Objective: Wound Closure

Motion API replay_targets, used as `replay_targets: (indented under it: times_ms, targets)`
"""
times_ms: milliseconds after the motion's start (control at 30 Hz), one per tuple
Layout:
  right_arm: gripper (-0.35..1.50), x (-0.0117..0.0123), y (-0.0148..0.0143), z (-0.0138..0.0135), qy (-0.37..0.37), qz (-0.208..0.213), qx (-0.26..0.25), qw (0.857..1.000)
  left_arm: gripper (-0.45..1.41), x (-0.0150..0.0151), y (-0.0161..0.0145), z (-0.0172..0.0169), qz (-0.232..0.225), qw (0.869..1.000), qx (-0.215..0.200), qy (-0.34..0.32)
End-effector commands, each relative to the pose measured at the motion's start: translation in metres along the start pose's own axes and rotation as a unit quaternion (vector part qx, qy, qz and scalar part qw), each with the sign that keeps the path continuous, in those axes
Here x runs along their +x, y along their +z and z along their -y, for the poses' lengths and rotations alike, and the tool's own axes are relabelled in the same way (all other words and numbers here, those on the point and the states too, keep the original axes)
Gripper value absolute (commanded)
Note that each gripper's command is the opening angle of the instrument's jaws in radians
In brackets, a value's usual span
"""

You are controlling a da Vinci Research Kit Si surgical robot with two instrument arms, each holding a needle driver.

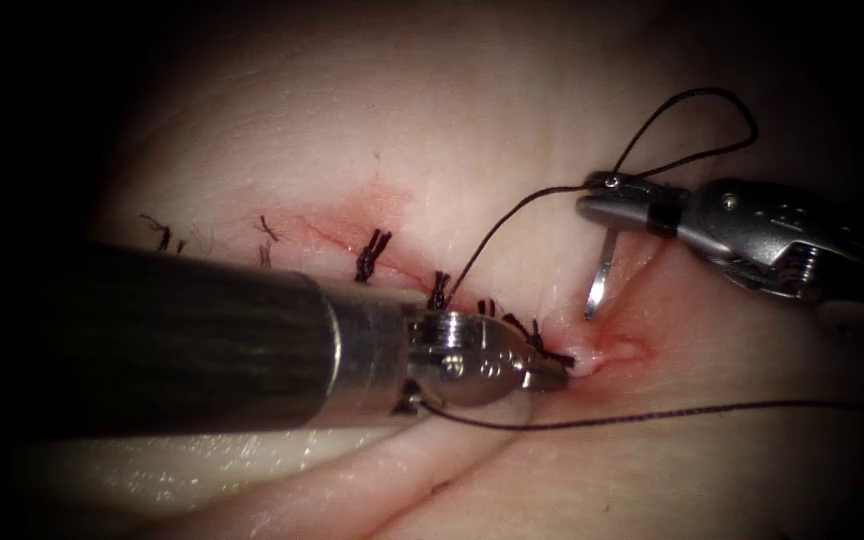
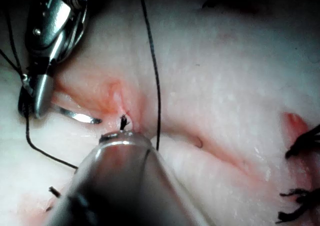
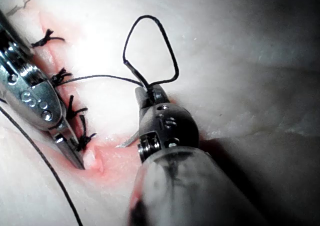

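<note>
Here, the right end effector (image 1: 602,200) is clamped on the needle (image 1: 602,275) near its upper end; the needle's long axis runs almost vertically, free tip down, above the tissue (image 1: 512,120), right of the sutured cut (image 1: 392,262). Left end effector (image 1: 552,372) is closed, pinching tissue at the cut's open end. Thread (image 1: 692,130) loops above.

The left tool (image 1: 550,372) has its tip pressed at the right end of the cut (image 1: 607,352), and there the tissue (image 1: 512,130) hides whatever its jaws may be pinching. The right tool (image 1: 597,195) covers the upper stretch of the needle (image 1: 600,285), so only the lower part and the point show below it. The thread (image 1: 697,130) passes behind that tool near the needle, and its join there is hidden. A second strand (image 1: 672,413) runs out toward the tissue's right edge and fades into dark. The left tool's shaft (image 1: 152,340) hides part of the stitches (image 1: 372,256).
</note>
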Motion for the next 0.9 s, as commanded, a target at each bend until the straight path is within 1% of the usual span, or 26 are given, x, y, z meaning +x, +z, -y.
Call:
replay_targets:
  times_ms: [33, 100, 167, 267, 367, 433, 500, 567, 667, 833, 900]
  targets:
    - [-0.35, 0.0002, 0.0009, 0.0, 0.008, 0.007, 0.009, 1.0, -0.05, 0.0001, 0.0005, 0.0003, -0.001, 1.0, -0.001, 0.001]
    - [-0.35, 0.0001, 0.0009, -0.0001, 0.033, 0.012, 0.03, 0.999, -0.05, 0.0, 0.0002, 0.0004, -0.002, 1.0, -0.004, 0.001]
    - [-0.35, 0.0001, 0.0009, -0.0003, 0.059, 0.014, 0.039, 0.997, -0.05, 0.0, 0.0002, 0.0005, -0.002, 1.0, -0.003, 0.001]
    - [-0.35, 0.0003, 0.0008, -0.0011, 0.113, -0.003, 0.043, 0.993, -0.05, 0.0, 0.0002, 0.0005, -0.002, 1.0, -0.003, 0.001]
    - [-0.35, 0.0004, 0.0009, -0.0016, 0.178, -0.018, 0.058, 0.982, -0.05, 0.0001, 0.0002, 0.0005, -0.002, 1.0, -0.003, 0.001]
    - [-0.35, 0.0005, 0.0012, -0.0017, 0.225, -0.028, 0.087, 0.97, -0.05, 0.0001, 0.0002, 0.0005, -0.002, 1.0, -0.003, 0.001]
    - [-0.35, 0.0005, 0.0013, -0.0017, 0.251, -0.034, 0.104, 0.962, -0.03, 0.0001, 0.0001, 0.0005, -0.002, 1.0, -0.003, 0.001]
    - [-0.35, 0.0005, 0.0014, -0.0014, 0.273, -0.042, 0.123, 0.953, -0.03, 0.0001, 0.0001, 0.0006, -0.002, 1.0, -0.002, 0.001]
    - [-0.35, 0.0003, 0.0014, -0.0004, 0.306, -0.04, 0.134, 0.942, -0.03, 0.0001, -0.0002, 0.0007, -0.001, 1.0, -0.001, 0.001]
    - [-0.35, 0.0002, 0.0011, 0.0016, 0.34, -0.04, 0.158, 0.926, -0.03, 0.0002, -0.0008, 0.001, 0.0, 1.0, 0.001, 0.0]
    - [-0.35, 0.0002, 0.0009, 0.0026, 0.36, -0.039, 0.173, 0.916, -0.03, 0.0002, -0.0009, 0.0011, 0.001, 1.0, 0.002, 0.0]
